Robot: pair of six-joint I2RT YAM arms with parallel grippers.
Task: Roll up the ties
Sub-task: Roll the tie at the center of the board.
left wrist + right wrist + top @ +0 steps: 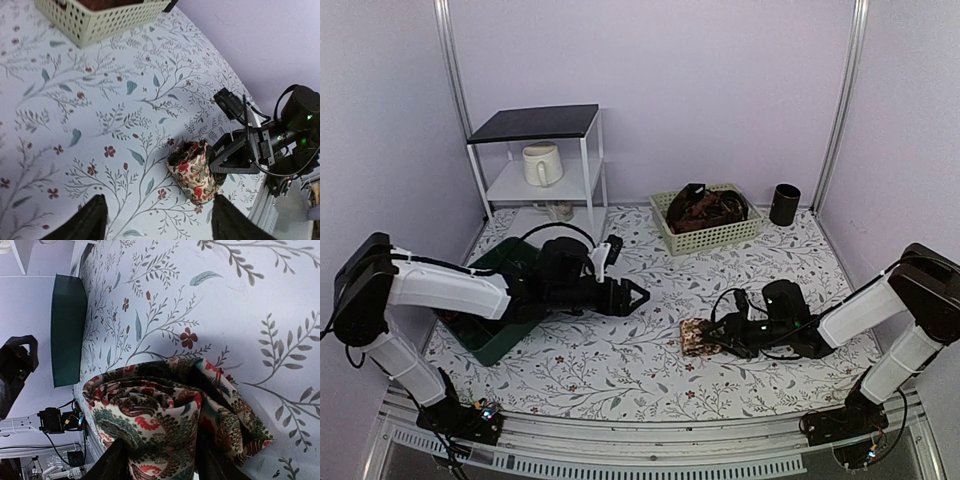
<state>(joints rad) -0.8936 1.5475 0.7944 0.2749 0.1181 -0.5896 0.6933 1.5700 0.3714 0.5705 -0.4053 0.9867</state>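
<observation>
Rolled tie (694, 338) on the floral-printed surface (620, 365), right of centre and in front of the basket (672, 238). It is seen as a short, squat coil lying on its side. In the right wrist view its layered winding edges (130, 390) are turned towards the green bin (67, 330); so compact a bundle shows no clear long axis from above, and its exact direction cannot be fixed. The fabric is woven, with a pale ground densely patterned in red and dark green; a looser outer fold bulges beyond one finger.

Right gripper (706, 338): its fingers (114, 462) are closed against opposite sides of the coil, which is held between them; only their dark tips are seen, cut off at the lower edge of the wrist view. Left gripper (638, 297): held apart from the coil, its fingers (92, 222) spread wide with nothing between them; only two dark tips enter the left wrist view, where the coil (194, 172) is seen beyond them.

Further ties (705, 208) are heaped in the perforated cream basket; they are dark brown and maroon, and single pieces cannot be told apart. The green bin (490, 338) is largely hidden by the left arm. At the back, a mug (541, 164) is seen on a white-framed shelf (535, 122), and a black cup (784, 204) beside the basket.
</observation>
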